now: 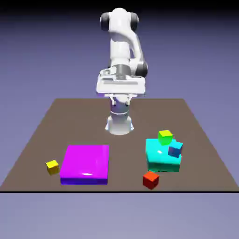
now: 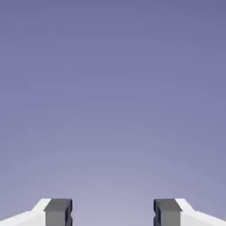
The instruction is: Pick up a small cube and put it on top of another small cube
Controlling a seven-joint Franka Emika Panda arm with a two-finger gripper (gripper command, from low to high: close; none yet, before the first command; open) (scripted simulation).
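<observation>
The small red cube (image 1: 150,179) rests on the brown table (image 1: 42,135) near its front edge, toward the exterior view's right. My gripper (image 1: 121,93) hangs high above the table's far middle, close to the robot's base and far from every cube. In the hand view the gripper (image 2: 113,212) is open, with its grey fingertips (image 2: 58,212) wide apart. Only the plain backdrop shows between them. Other small cubes are a yellow one (image 1: 52,166) at the front left, a green one (image 1: 165,137) and a blue one (image 1: 175,149).
A cyan block (image 1: 158,158) stands just behind the red cube; the green cube sits on its far edge and the blue cube lies tilted on its right side. A wide, flat magenta block (image 1: 86,163) lies at the front left, beside the yellow cube.
</observation>
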